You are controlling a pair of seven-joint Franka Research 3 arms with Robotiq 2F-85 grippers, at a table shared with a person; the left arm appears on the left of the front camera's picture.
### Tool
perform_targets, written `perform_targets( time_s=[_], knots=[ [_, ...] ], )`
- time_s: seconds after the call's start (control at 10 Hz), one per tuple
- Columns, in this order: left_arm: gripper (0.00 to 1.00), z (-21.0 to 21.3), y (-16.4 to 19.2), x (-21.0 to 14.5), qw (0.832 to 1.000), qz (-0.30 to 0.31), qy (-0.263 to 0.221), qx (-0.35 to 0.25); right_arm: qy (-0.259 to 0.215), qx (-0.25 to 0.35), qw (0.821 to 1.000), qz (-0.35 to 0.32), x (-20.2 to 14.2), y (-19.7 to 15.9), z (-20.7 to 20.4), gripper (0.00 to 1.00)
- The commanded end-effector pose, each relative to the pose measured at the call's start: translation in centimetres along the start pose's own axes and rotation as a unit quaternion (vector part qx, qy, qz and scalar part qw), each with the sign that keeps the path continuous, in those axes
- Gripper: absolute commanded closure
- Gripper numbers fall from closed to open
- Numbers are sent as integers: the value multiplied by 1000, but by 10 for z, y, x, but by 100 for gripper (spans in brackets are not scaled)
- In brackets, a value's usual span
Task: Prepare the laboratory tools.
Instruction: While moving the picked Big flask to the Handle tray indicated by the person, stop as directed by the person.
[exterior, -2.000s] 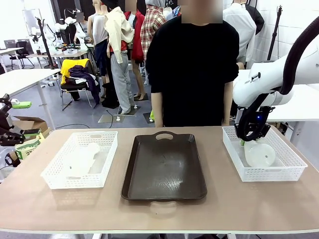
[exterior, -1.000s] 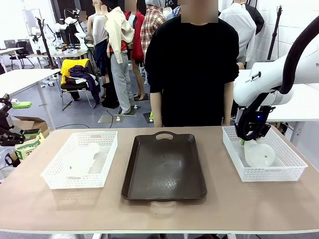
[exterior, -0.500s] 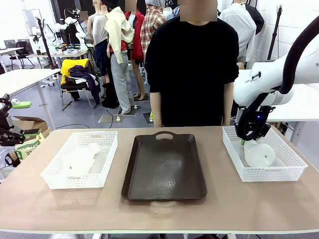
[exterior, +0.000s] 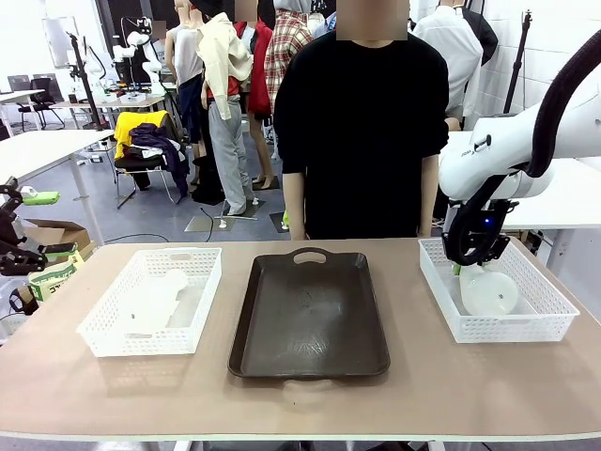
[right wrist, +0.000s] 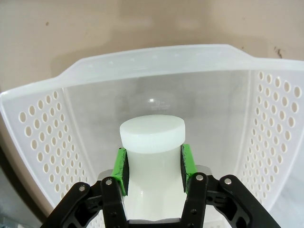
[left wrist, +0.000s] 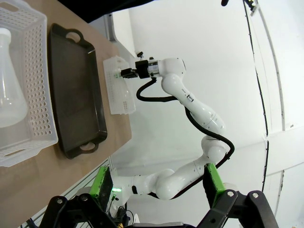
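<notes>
1. Front view: the right gripper reaches into the right basket onto the right flask; the left flask lies in the left basket.
2. Left wrist view: the left gripper gapes wide, empty.
3. Right wrist view: the pads clamp the neck. We judge the flask light, stiff and slippery, best held under its lip.

On the table: tray at centre, left basket just to its left, right basket to its right, each apart from it. Left flask lying inside left basket, right flask inside right basket. Person behind far edge, beyond tray
</notes>
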State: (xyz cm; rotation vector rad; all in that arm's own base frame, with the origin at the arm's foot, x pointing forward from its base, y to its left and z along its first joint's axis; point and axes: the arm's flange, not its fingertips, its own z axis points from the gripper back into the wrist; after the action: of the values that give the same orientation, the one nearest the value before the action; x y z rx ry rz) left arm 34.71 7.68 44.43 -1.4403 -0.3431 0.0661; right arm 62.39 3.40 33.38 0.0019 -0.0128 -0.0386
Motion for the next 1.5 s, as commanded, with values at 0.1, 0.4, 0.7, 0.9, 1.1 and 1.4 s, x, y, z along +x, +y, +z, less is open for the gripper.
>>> perform_targets(
  time_s=[0.1, 0.4, 0.7, 0.9, 1.1, 1.4],
  knots=[
    [0, 2, -1, -2, 1000, -5, 4, -2, 13, 5, 999, -31, -7, 2, 25, 100],
    [0, 2, -1, -2, 1000, -5, 4, -2, 4, 6, 999, -33, -21, 6, 56, 100],
    [0, 2, -1, -2, 1000, -5, 4, -2, -19, 8, 1000, -16, -37, 18, 96, 100],
    [0, 2, -1, -2, 1000, -5, 4, -2, -33, 10, 999, -7, -46, 24, 118, 100],
    [0, 2, -1, -2, 1000, -5, 4, -2, -48, 10, 999, -3, -52, 28, 135, 100],
    [0, 2, -1, -2, 1000, -5, 4, -2, -39, 0, 999, -2, -48, 26, 135, 100]
  ],
)
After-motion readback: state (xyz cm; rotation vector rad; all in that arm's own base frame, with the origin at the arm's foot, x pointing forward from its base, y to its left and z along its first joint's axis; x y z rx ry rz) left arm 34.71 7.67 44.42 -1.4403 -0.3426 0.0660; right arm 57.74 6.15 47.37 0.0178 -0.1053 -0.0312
